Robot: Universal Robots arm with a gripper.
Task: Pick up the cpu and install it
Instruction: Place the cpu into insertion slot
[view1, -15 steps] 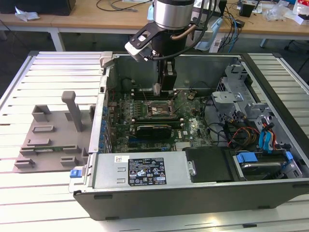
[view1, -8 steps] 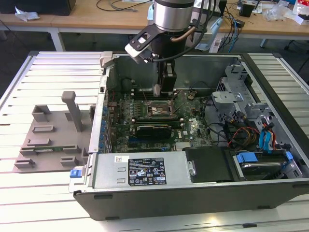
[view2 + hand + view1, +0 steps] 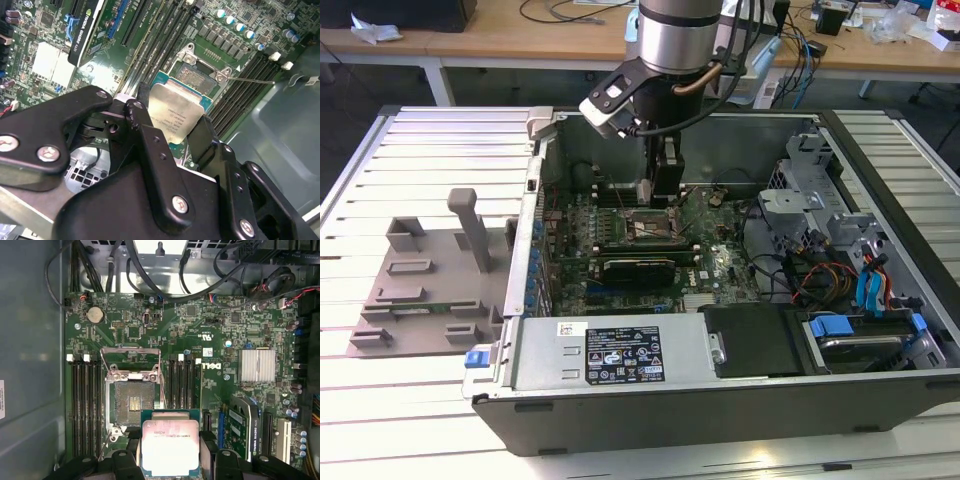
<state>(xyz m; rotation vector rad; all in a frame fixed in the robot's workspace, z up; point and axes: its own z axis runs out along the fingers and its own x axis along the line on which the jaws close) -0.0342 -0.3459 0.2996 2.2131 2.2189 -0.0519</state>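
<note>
Half of the job looks done: in the first wrist view the gripper (image 3: pixel 170 452) is clamped on the cpu (image 3: pixel 170 442) by its edges, holding it over the motherboard (image 3: pixel 200 335) just beside the open, empty socket (image 3: pixel 132 401), so the install is not yet done.

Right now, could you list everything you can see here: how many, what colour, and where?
computer case: one, grey and black, open, lying on the table
table: one, pale and slatted, under the case
motherboard: one, green, inside the case
socket: one, metal-framed, open and empty, on the motherboard
cpu: one, silver top, held close by the socket
expansion card: one, black, on the motherboard
heatsink: one, silver and finned, on the motherboard
fixture: one, grey plastic, on the table at the exterior view's left
arm: one, silver, over the open case
tool: one, black, closed on the cpu's edges
</note>
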